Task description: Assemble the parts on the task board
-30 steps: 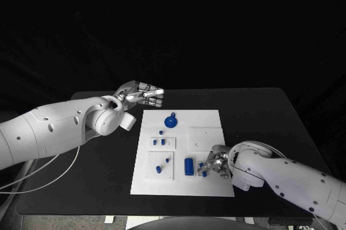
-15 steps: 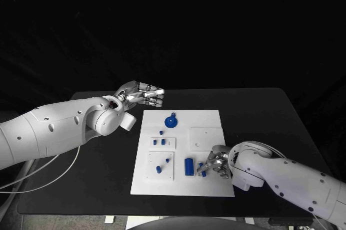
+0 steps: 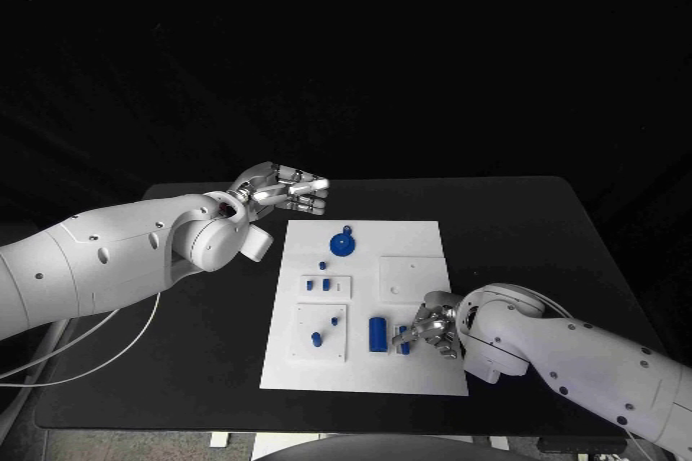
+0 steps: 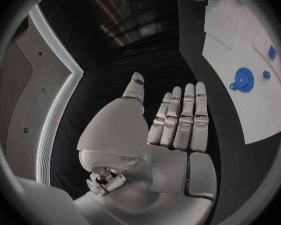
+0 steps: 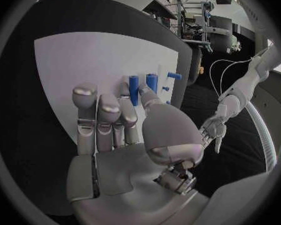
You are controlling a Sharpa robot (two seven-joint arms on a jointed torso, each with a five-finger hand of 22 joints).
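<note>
Parts (image 3: 378, 332) are mostly standing in white plates on the task board (image 3: 411, 251); right robot hand (image 3: 427, 331) is pinching a small blue piece (image 3: 405, 347), left robot hand (image 3: 283, 189) is hovering released.

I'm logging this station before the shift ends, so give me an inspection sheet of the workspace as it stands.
Surface: black table, bare round the board.
Job's things: white task board mid-table; round blue part at its far end, blue cylinder near the right hand, small blue parts between.
Clutter: nothing seen.
Hands: left hand held above the table beside the board's far corner, holding nothing; right hand down over the board, grip unclear.
Cables: white cable beneath the left arm.
Surroundings: dark.
</note>
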